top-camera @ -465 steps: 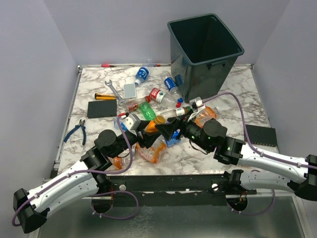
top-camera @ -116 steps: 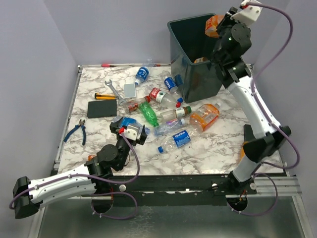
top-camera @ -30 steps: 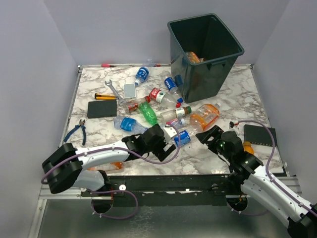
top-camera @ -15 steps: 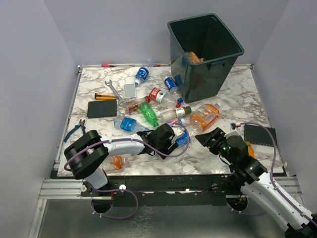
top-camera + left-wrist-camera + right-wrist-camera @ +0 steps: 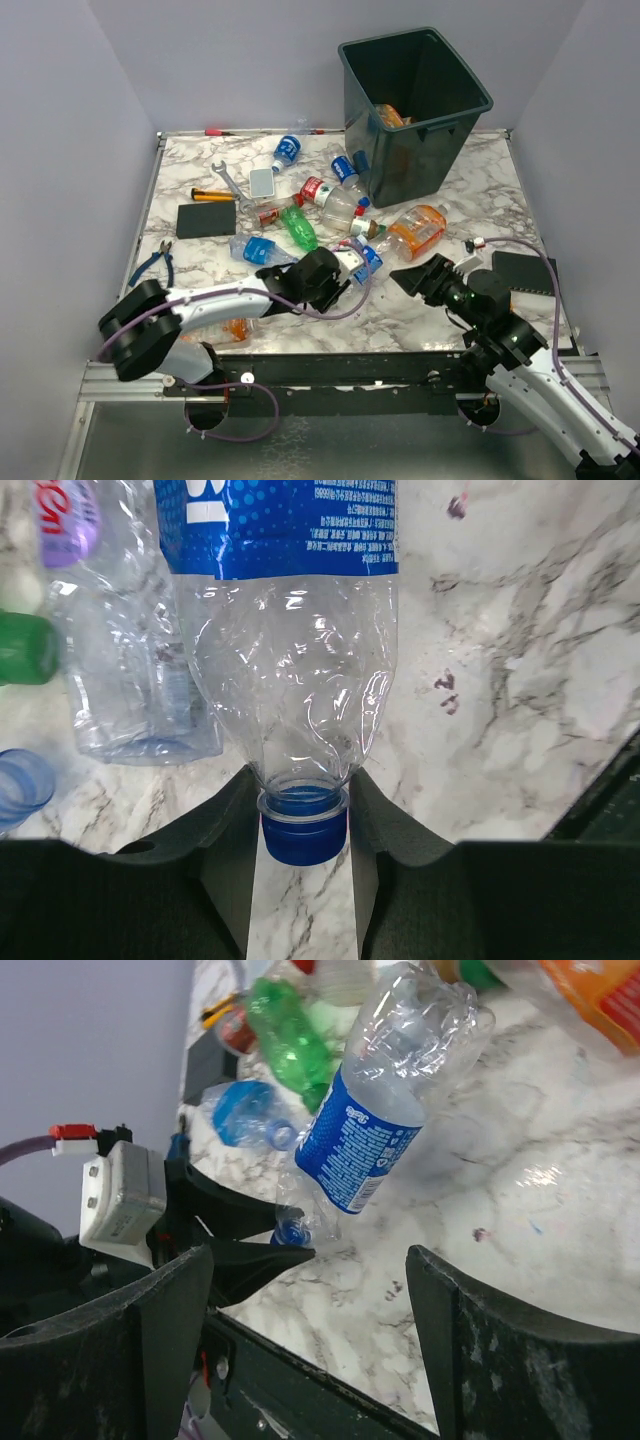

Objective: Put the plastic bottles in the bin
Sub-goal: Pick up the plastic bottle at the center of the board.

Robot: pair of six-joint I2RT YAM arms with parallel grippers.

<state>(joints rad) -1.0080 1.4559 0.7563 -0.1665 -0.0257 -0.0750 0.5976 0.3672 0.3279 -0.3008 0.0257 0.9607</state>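
My left gripper [image 5: 347, 268] is shut on the neck of a clear bottle with a blue label [image 5: 366, 257], just above its blue cap [image 5: 303, 832]. The bottle tilts up off the marble in the right wrist view [image 5: 372, 1125]. My right gripper [image 5: 408, 279] is open and empty, a little to the right of that bottle, its jaws wide apart [image 5: 310, 1260]. More bottles lie in a heap mid-table: an orange one [image 5: 418, 228], a green one [image 5: 298, 226], a blue-labelled one [image 5: 258, 249]. The dark bin [image 5: 452, 130] stands at the back right with an orange bottle [image 5: 388, 115] inside.
Pliers [image 5: 155, 262], a wrench [image 5: 228, 180], a yellow-handled tool [image 5: 212, 195], a black slab [image 5: 206, 219] and a grey slab [image 5: 262, 182] lie at the left. Another black slab [image 5: 525, 270] lies at the right edge. An orange bottle [image 5: 235, 328] lies under my left arm.
My left gripper has closed on the blue-labelled bottle's neck and tipped it up. My right gripper has moved to the right, still open.
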